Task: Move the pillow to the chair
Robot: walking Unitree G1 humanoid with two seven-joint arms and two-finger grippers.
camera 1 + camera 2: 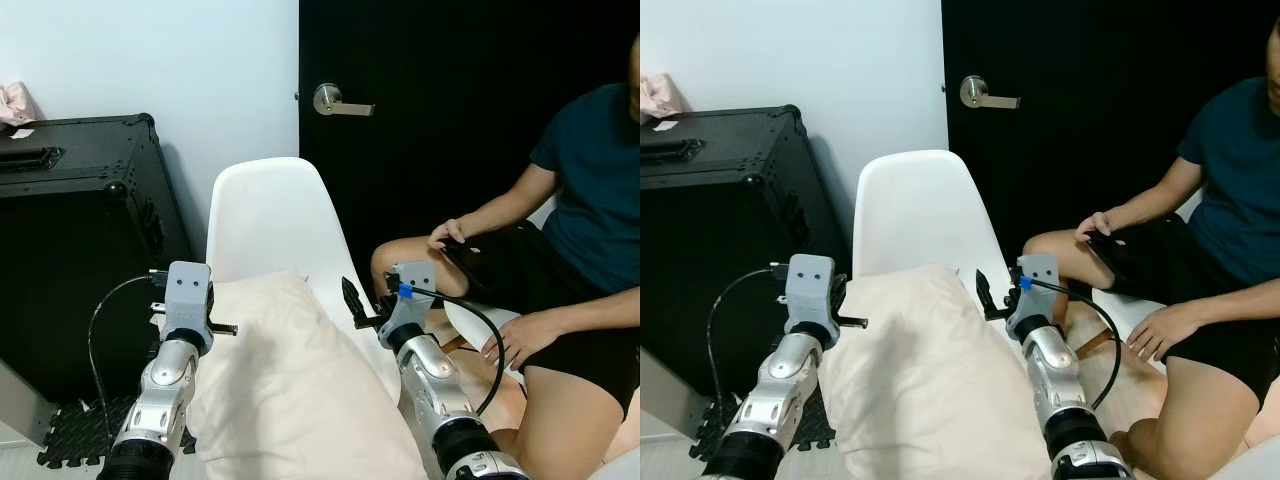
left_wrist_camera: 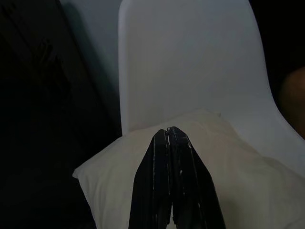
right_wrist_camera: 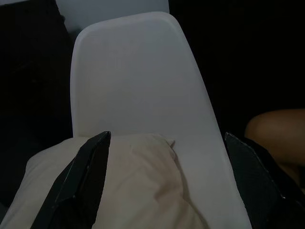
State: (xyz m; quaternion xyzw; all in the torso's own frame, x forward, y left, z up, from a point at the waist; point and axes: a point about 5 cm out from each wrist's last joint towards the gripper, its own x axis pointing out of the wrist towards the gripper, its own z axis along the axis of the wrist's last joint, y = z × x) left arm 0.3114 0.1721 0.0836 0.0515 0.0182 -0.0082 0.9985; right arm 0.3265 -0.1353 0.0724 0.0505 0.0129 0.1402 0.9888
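Between the silver arms the pillow (image 1: 290, 380) is plain cream; beyond both black-fingered claws the chair (image 1: 275, 225) is white; left of the left claw (image 1: 222, 328) the case (image 1: 75, 230) is black; the door (image 1: 450, 100) is black.

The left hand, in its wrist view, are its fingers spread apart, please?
No, the left hand's two black fingers lie pressed together above the pillow.

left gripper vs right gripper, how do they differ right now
The left gripper has its two black fingers pressed together; the right gripper has its fingers spread wide. The left gripper sits at the pillow's left edge, over the pillow; the right gripper is at its right side, straddling the pillow's corner. Both point toward the white chair.
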